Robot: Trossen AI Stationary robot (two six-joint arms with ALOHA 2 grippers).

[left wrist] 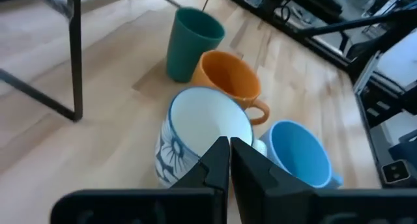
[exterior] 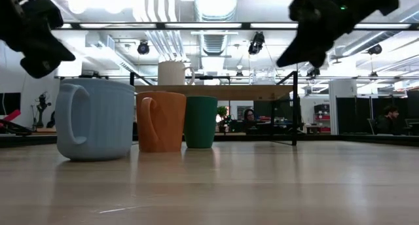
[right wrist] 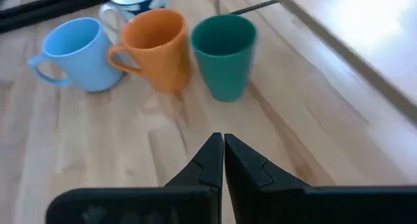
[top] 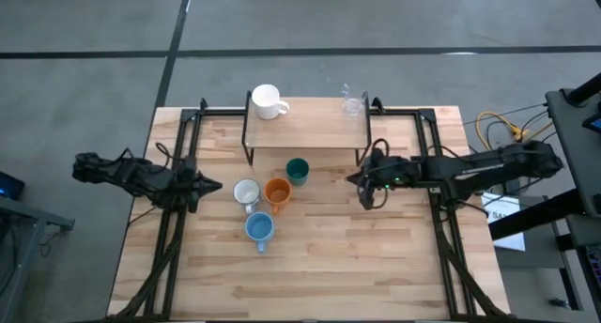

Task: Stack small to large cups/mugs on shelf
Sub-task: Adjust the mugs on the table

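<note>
While both arms move in from the desk's sides, the high view shows the shelf [top: 305, 126] at upper centre, with a plain white mug [top: 267, 101] at its left end and a clear glass [top: 353, 102] at its right end. Below it on the desk [top: 310, 267] sit four more: the dark green cup [top: 297, 170], the orange mug [top: 277, 191], the patterned white mug [top: 246, 192] and the light blue mug [top: 259, 228], tightly bunched. The left hand [top: 208, 185] sits at centre left, just beside the patterned mug; the right hand [top: 362, 181] sits right of centre, near the green cup. Both have fingers pressed together, holding nothing. In the low view, blue, orange and green stand in a row at left with the shelf behind them, and the arms hang dark in both upper corners. From the left wrist view, the closed fingers point at the patterned mug's rim, with the orange and blue mugs touching or nearly touching it. From the right wrist view, the closed fingers aim at the green cup in the upper middle. Crowding looks like the main risk: a hand opening among these mugs could nudge a neighbour and tip it, and a descent with fingers not yet parted would strike a rim.
</note>
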